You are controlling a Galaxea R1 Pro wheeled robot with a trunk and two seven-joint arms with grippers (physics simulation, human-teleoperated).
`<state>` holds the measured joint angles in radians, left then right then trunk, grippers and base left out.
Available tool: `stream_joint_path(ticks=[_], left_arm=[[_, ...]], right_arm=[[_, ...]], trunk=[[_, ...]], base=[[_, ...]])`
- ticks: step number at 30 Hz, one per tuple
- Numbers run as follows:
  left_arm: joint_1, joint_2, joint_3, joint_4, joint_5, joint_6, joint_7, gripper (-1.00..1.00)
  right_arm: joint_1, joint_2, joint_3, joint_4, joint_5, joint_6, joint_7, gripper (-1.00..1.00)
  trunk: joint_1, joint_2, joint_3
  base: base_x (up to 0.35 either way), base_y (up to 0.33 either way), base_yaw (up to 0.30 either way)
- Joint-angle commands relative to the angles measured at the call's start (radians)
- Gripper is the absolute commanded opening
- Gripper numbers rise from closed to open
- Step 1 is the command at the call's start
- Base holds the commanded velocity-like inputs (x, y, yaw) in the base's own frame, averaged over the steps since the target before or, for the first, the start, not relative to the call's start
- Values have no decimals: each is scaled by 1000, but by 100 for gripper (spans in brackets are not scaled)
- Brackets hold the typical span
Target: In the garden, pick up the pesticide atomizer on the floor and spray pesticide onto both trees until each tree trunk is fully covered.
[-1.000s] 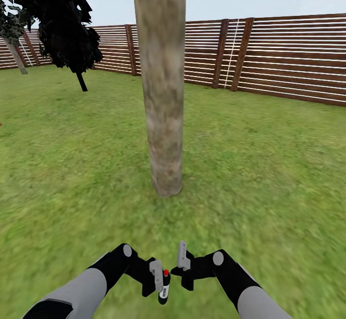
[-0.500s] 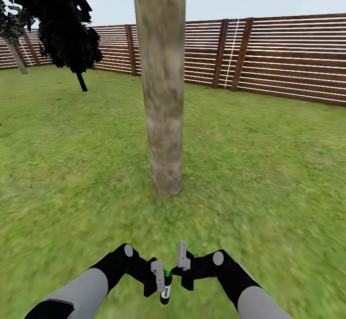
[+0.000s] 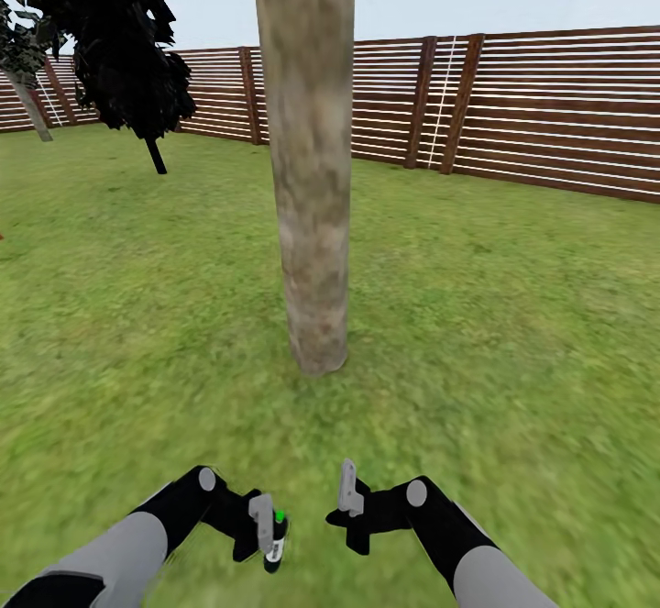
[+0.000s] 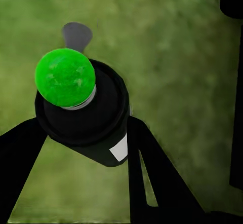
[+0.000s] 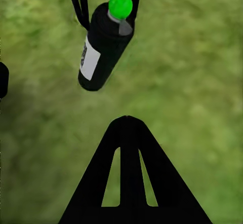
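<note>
**Left arm swings out with the atomizer, cap gone green**

Since a second ago the left arm has drawn away to the robot's left, carrying the pesticide atomizer off from the right gripper, which it had hung just beside; the bulb on top of the bottle, red then, is green. Camera and surroundings are unchanged.

The left gripper is clamped on the atomizer, its dark fingers pressed against both sides of the black body just below the green cap, with the small white label facing out. From the right wrist view the bottle hangs tilted above the grass, clear of the ground, held near its neck.

The right gripper holds nothing; whether its jaws stand apart or together cannot be told from these pictures.

Straight ahead on the lawn rises the tree trunk, mottled grey-beige and leaning slightly, well apart from both grippers. Behind it runs the brown slatted fence, and a dark-leaved tree stands near the lawn's far left corner.
</note>
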<state>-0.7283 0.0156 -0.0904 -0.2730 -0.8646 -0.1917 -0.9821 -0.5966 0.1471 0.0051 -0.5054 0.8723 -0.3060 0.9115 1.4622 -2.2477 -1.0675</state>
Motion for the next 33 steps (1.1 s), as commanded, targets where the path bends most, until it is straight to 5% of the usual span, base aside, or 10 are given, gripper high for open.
stream_joint_path(ticks=[1,6,7,10,14,17,20,23,27,33], left_arm=[[0,18,-3,-2,-2,-13,0,-100],[2,118,-4,2,-1,-19,0,-100],[6,142,-5,3,-2,-24,-1,-100],[20,198,-4,3,-3,-31,-1,-100],[24,217,39,2,12,-25,33,-100],[24,217,200,1,82,-21,137,-100],[24,212,376,-1,130,-14,219,-100],[24,206,521,1,144,82,296,-100],[24,184,567,-4,171,277,398,-100],[13,60,564,-24,183,492,431,-100]], right_arm=[[0,0,0,-1,7,-4,1,-100],[0,-1,-2,1,7,-4,1,-100],[0,-2,-2,1,7,-4,1,100],[0,-4,-1,2,7,-5,0,100],[0,-12,-6,5,9,-4,-9,100],[2,-60,-8,67,8,-5,-73,100],[3,-115,-20,193,5,-5,-277,100],[4,-155,-134,349,3,-6,-553,100],[42,-168,-390,437,3,-22,-927,100],[129,-223,-615,443,4,-177,-1103,100]], trunk=[[0,0,-1],[0,0,-1],[0,0,-1],[0,0,-1],[0,0,-1],[0,0,-1],[0,0,-1],[0,0,-1],[0,0,-1],[0,0,-1]], base=[[0,0,0],[0,0,0],[0,0,0],[0,0,0],[0,0,0],[0,0,0],[0,0,0],[0,0,0],[0,0,0],[0,0,0]])
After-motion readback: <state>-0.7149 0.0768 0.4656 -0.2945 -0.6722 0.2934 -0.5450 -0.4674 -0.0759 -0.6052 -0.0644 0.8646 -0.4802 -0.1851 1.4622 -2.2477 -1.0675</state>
